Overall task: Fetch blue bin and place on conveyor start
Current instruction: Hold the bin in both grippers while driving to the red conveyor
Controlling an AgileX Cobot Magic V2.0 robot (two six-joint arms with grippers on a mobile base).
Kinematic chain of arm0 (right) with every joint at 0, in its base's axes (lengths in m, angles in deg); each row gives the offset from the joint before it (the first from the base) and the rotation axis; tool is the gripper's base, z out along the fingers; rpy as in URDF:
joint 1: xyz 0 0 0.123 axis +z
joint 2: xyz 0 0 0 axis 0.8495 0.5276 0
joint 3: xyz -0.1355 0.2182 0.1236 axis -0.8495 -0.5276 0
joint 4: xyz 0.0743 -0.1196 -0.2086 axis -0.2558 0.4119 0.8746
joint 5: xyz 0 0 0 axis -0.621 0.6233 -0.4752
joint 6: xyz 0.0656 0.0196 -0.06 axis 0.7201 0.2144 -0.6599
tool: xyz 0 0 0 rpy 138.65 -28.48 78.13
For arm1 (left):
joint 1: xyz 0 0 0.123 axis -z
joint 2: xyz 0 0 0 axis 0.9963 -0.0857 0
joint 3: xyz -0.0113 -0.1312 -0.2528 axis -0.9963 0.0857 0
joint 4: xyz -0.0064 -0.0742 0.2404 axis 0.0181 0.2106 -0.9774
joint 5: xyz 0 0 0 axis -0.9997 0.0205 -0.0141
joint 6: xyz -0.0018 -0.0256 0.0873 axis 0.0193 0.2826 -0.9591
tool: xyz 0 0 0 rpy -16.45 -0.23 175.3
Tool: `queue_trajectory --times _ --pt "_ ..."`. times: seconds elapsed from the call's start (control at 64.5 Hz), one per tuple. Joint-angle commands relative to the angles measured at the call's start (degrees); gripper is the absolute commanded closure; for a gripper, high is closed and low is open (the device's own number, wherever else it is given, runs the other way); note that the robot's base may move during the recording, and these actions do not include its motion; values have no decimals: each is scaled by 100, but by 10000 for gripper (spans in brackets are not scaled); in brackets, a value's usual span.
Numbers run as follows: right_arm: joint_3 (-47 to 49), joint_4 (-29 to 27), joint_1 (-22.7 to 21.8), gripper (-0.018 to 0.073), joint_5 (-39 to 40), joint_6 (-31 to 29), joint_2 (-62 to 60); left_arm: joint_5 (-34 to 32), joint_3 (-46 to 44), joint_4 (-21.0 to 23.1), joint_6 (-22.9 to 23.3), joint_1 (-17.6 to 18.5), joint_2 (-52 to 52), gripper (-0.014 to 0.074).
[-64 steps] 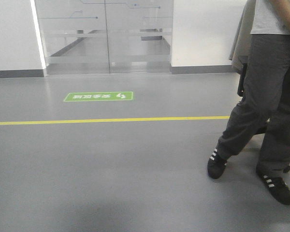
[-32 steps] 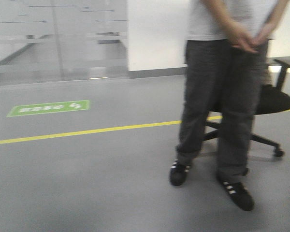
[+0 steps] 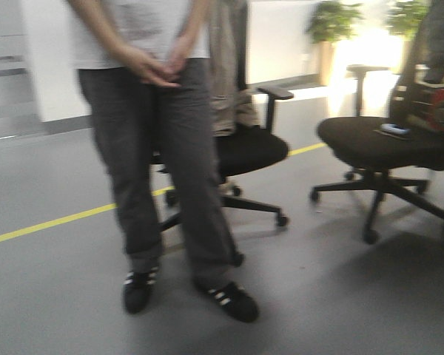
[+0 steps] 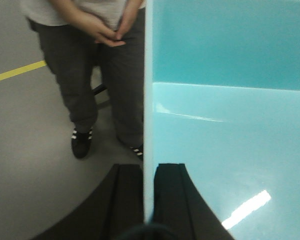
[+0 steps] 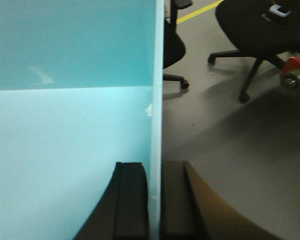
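Observation:
The blue bin [image 4: 225, 130] is a pale cyan tub carried above the grey floor. In the left wrist view my left gripper [image 4: 148, 172] is shut on its left wall, one black finger inside and one outside. In the right wrist view the blue bin [image 5: 65, 130] fills the left side, and my right gripper [image 5: 155, 172] is shut on its right wall the same way. The bin's inside is empty. A red frame part with a silver roller end [image 5: 297, 80] shows at the right edge; the belt of the conveyor start is out of view.
A person in dark trousers and striped black shoes [image 3: 170, 185] stands close ahead on the left. Two black office chairs [image 3: 244, 148] [image 3: 381, 144] stand behind and to the right. A yellow floor line [image 3: 52, 222] crosses the grey floor. Red equipment [image 3: 440, 103] sits at the far right.
The front view has swung to the right: the green floor sign and most of the glass doors have left the view, the person has slid from right to left, and the chairs and red equipment have come in.

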Motion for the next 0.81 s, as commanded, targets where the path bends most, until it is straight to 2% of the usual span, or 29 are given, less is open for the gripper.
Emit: queue_trajectory --times 0.0,0.388,0.791 --pt "79 264 -24 722 120 -21 -97 -116 -47 -272 15 -60 66 708" --pt "79 152 -24 722 73 -21 -97 -116 -47 -272 15 -60 66 708" --pt "79 11 -24 722 -388 -21 -97 -116 -47 -272 15 -60 66 708"
